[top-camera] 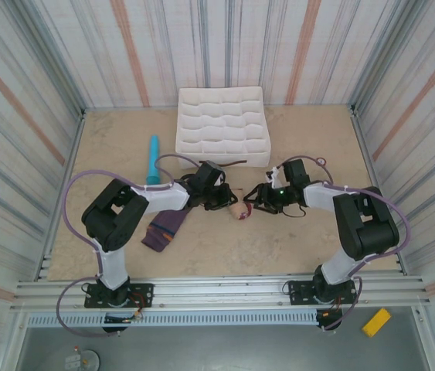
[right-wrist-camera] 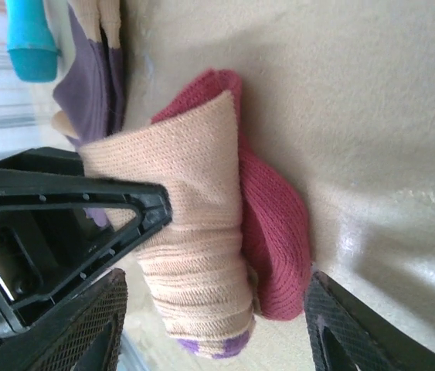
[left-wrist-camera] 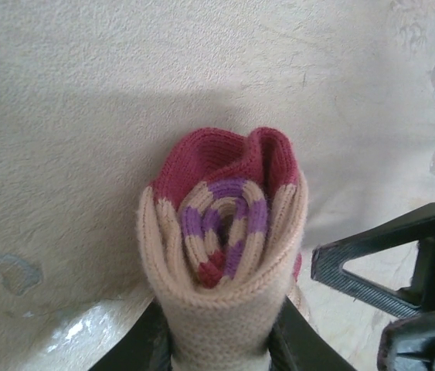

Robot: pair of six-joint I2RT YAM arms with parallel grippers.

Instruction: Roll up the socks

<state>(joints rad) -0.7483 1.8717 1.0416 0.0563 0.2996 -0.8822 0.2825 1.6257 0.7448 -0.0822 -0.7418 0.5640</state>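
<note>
The beige sock (left-wrist-camera: 221,255) is rolled into a tight bundle, with its maroon toe and purple-striped cuff showing at the end. My left gripper (left-wrist-camera: 221,336) is shut on it, both fingers pressing the roll's sides. In the top view this roll (top-camera: 239,210) lies mid-table between my left gripper (top-camera: 227,199) and right gripper (top-camera: 256,198). My right gripper (right-wrist-camera: 215,286) is open, its fingers straddling the beige sock (right-wrist-camera: 198,224) without clamping it. The dark purple sock (top-camera: 163,229) lies flat to the left, under the left forearm.
A white compartment tray (top-camera: 221,127) sits at the back centre. A light-blue cylinder (top-camera: 153,160) lies to the tray's left. Striped walls enclose the table on three sides. A yellow block (top-camera: 376,321) rests off the table at front right.
</note>
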